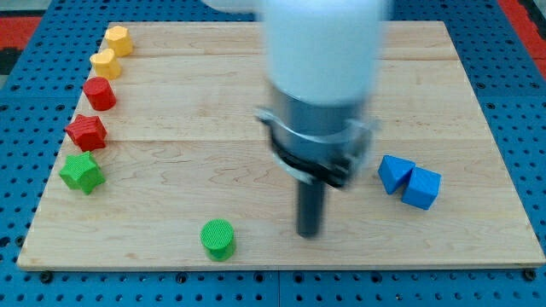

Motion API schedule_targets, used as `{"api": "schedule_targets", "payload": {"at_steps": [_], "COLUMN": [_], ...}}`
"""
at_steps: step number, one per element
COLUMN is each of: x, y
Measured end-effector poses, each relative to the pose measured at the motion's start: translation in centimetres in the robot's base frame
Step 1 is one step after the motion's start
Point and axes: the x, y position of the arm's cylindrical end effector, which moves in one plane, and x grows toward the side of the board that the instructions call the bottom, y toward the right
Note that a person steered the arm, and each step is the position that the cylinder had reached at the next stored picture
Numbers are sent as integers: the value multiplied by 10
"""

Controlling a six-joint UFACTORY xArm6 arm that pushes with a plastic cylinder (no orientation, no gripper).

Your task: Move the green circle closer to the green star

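The green circle [217, 239] stands near the board's bottom edge, left of centre. The green star [82, 173] lies near the left edge, up and to the left of the circle. My tip [309, 233] rests on the board to the right of the green circle, about a hundred pixels away and not touching it. The arm's white and grey body fills the view's upper middle and hides part of the board behind it.
A column runs up the left edge: red star [86, 132], red circle [100, 93], yellow block [105, 62], yellow block [118, 40]. Two blue blocks [395, 172] [421, 187] sit touching at the right. The wooden board [478, 247] lies on a blue pegboard.
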Motion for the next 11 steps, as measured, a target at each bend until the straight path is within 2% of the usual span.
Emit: {"api": "schedule_targets", "payload": {"at_steps": [1,4,5,6,9,10,11], "x": [18,-20,-3,19,17,-7,14], "y": [-24,-222,-231,-206,-298,-299,-280]}}
